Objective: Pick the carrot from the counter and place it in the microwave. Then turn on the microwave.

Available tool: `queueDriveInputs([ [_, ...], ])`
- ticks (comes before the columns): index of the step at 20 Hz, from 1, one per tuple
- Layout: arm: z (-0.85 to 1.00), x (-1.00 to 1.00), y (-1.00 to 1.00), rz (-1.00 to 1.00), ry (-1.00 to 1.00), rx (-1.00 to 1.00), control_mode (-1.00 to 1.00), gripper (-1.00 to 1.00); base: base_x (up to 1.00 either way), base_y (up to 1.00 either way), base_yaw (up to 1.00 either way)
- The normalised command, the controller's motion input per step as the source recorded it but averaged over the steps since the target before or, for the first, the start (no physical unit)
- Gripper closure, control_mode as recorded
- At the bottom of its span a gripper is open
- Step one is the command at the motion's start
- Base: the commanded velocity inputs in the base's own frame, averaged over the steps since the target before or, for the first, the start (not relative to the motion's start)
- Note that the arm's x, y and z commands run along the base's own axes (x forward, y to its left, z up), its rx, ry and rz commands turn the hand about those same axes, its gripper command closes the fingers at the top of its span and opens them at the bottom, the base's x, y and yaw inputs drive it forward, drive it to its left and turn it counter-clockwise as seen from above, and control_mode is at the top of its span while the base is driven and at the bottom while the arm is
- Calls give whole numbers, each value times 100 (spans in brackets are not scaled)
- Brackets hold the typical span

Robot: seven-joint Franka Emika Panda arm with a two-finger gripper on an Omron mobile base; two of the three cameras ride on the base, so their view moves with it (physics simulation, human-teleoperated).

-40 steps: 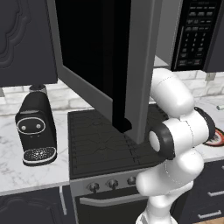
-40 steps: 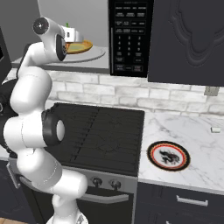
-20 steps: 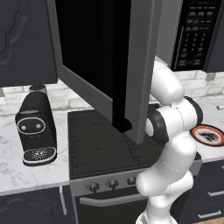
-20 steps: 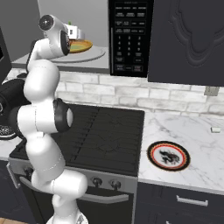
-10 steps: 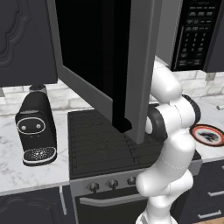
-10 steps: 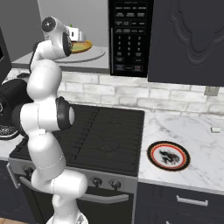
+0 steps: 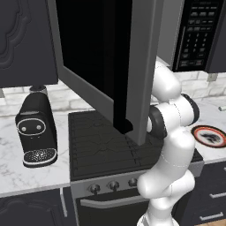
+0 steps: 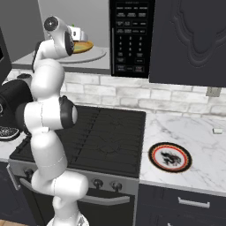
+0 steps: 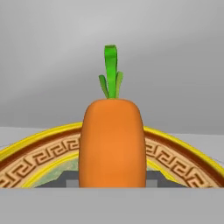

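Your carrot is inside the microwave, over the gold-rimmed plate in there. Can't tell whether the fingers are gripping it or released. If you pull back while it's gripped or leaning, it could roll off, and your arm might clip the door.

microwave button panel markings too small to read, no legible text

An orange carrot with a bright green top fills the centre of the hand view, over a plate with a yellow rim, a dark red band and a tan Greek-key border, against the microwave's plain grey interior.
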Motion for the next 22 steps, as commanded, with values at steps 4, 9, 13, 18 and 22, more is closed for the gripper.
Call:
queueDriveInputs([
  [4,0,0,0,0,0,0,-100,-100,0,0,0],
  [9,0,0,0,0,0,0,-100,-100,0,0,0],
  [13,0,0,0,0,0,0,-100,-100,0,0,0],
  [18,0,0,0,0,0,0,-100,-100,0,0,0],
  [22,0,0,0,0,0,0,-100,-100,0,0,0],
])
